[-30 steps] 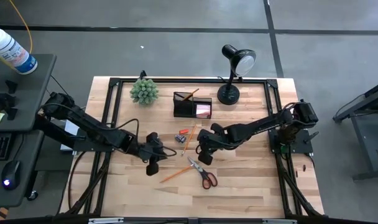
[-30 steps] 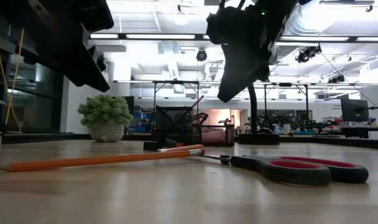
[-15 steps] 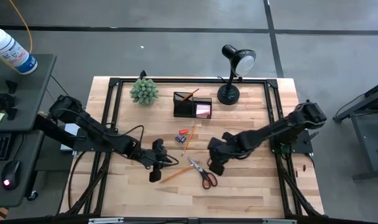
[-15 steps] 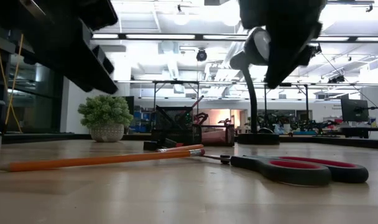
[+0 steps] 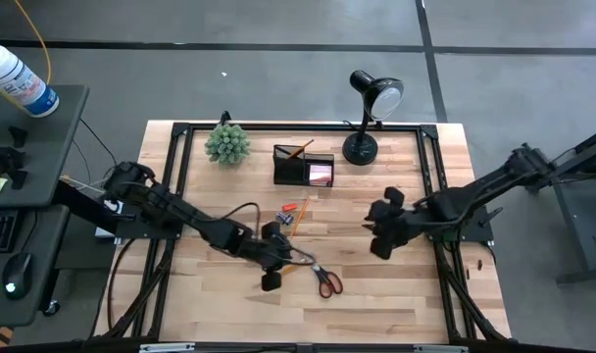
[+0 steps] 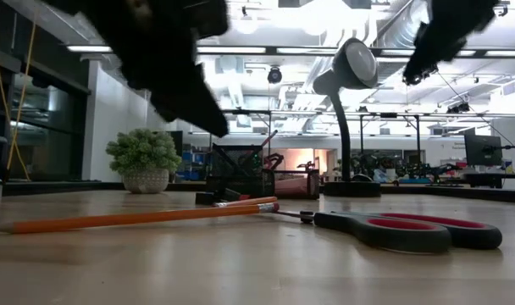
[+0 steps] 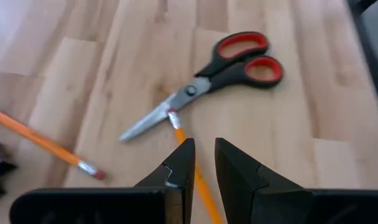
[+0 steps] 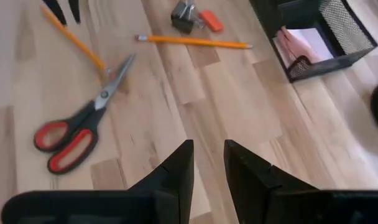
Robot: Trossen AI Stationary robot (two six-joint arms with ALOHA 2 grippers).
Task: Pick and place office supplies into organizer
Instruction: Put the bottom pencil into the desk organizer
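Note:
The red-handled scissors lie flat on the table, blade tips touching one orange pencil. A second pencil lies beside a dark clip and an orange bit. The black organizer stands near the far edge, with a pencil in its cup and a pink pad in its low part. My left gripper hovers over the first pencil, its fingers a narrow gap apart. My right gripper hangs right of the scissors, slightly open and holding nothing.
A green spiky plant ball and a black desk lamp stand on either side of the organizer at the far edge. A black frame rims the table. Bare wood lies near and right of the scissors.
My left gripper has moved toward the table's right and a little nearer, arriving over the pencil by the scissors. My right gripper has pulled away toward the right edge and risen. The supplies lie where they were.

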